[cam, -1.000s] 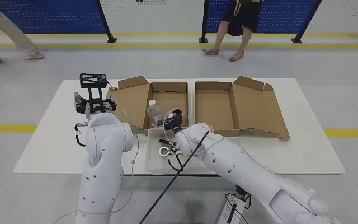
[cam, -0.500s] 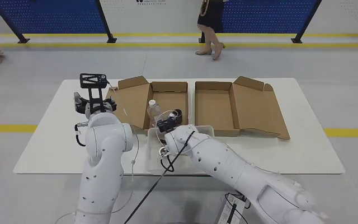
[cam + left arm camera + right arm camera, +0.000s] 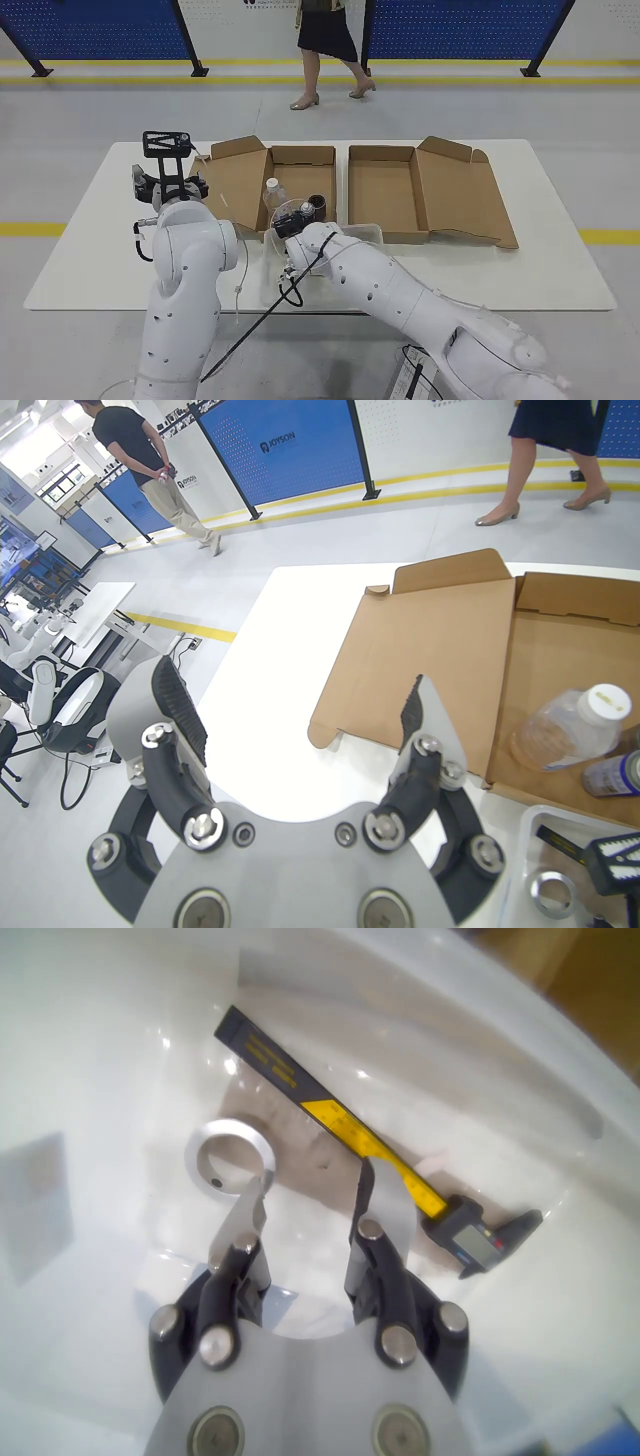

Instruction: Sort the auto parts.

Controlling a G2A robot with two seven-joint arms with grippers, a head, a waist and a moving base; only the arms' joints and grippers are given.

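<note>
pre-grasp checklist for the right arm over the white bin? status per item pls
1. Right pincer open and empty: ok.
2. Metal ring flat on the floor of the white bin, nothing on top of it: ok.
3. Ring between the jaws: not ok. It lies outside the gap, beside one fingertip.
4. Caliper clear of the other fingertip: cannot tell. They overlap in the right wrist view.
5. Left pincer open, empty, over the table by the cardboard box: ok.
6. Box free of non-parts: not ok. A bottle is in it.
</note>
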